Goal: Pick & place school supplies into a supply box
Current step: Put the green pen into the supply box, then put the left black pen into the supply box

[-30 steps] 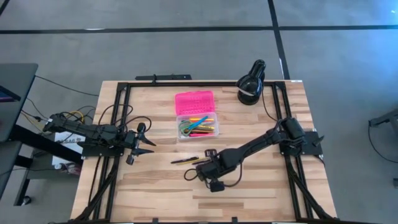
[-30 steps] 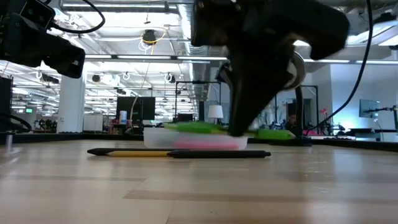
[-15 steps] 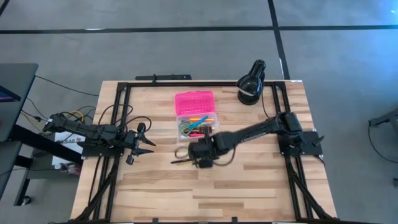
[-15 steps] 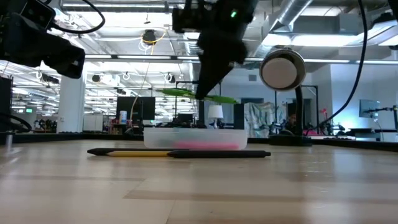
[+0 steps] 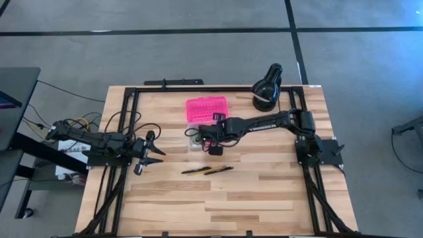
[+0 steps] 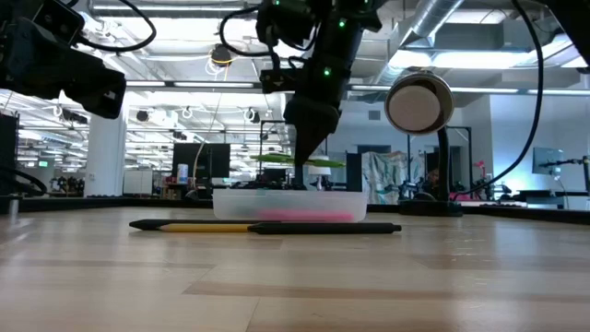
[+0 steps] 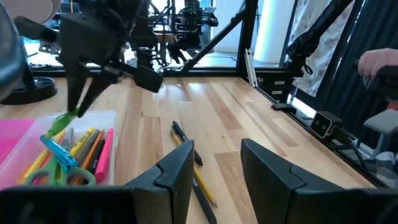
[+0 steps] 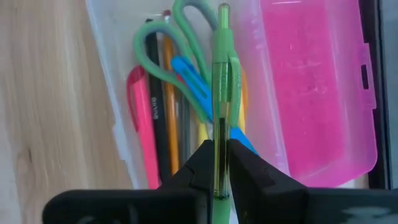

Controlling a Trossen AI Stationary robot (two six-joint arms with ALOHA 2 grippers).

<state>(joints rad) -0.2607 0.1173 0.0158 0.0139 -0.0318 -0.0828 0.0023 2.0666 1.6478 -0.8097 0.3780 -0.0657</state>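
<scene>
The right gripper [image 5: 200, 135] hangs over the clear plastic base of the supply box [image 5: 192, 147], its two dark fingers [image 8: 202, 163] closed tight on a translucent green pen [image 8: 221, 93] that it holds lengthwise above the open tray. In the low view that green pen [image 6: 297, 160] lies level in the air just above the tray's rim [image 6: 289, 194], not touching it. Below the pen, inside the tray, lie the green-handled scissors [image 8: 163, 46], a pink marker [image 8: 142, 130], a black pencil [image 8: 157, 99] with small white lettering along its barrel that is too fine to read, an orange pencil [image 8: 170, 106] and a bright blue clip-like piece [image 8: 194, 84], all packed side by side. The bright pink textured lid [image 5: 206, 108] is folded open flat on the wooden table [image 5: 264, 192], on the far side of the tray and touching it. Nearer the table's front edge, well apart from the box, a yellow pencil [image 5: 217, 170] and a black pen [image 5: 194, 171] lie side by side, partly overlapping. A black round lamp-like object [image 5: 267, 86] stands at the far right corner. The left gripper [image 5: 151, 152] waits raised at the left side of the table, its fingers [image 7: 176, 176] spread apart and holding nothing. White lettering shows on the right arm.
</scene>
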